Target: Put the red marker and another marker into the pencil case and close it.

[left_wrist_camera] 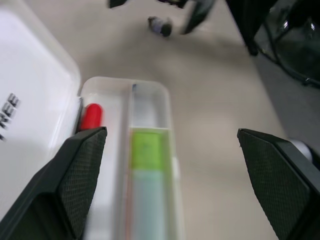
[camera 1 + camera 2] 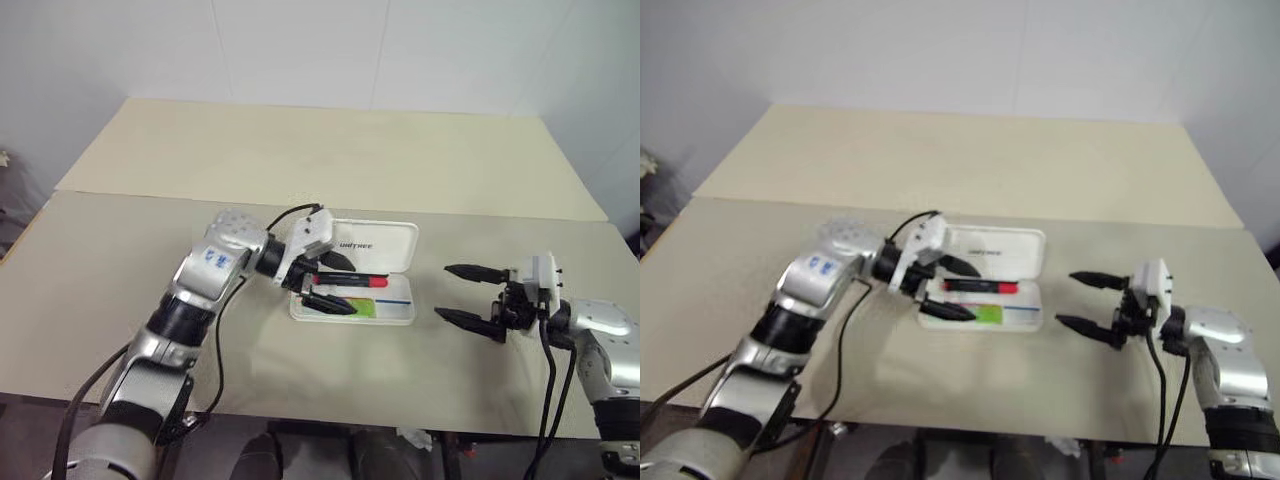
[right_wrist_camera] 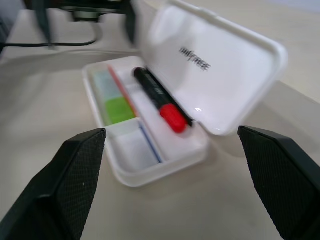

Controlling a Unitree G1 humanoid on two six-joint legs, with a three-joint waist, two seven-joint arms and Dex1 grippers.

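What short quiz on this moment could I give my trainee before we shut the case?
1. True or false: the red marker lies inside the pencil case.
2. Where is the green-capped marker? A) on the table beside the case B) in the case's front compartment C) held in the right hand
3. Fill in: the case's lid stands ____.

Key:
1. True; it lies in the compartment next to the lid.
2. B; it lies in the case, and the left hand, over the case, and the right hand are both open and hold nothing.
3. Open; closing is not yet done.
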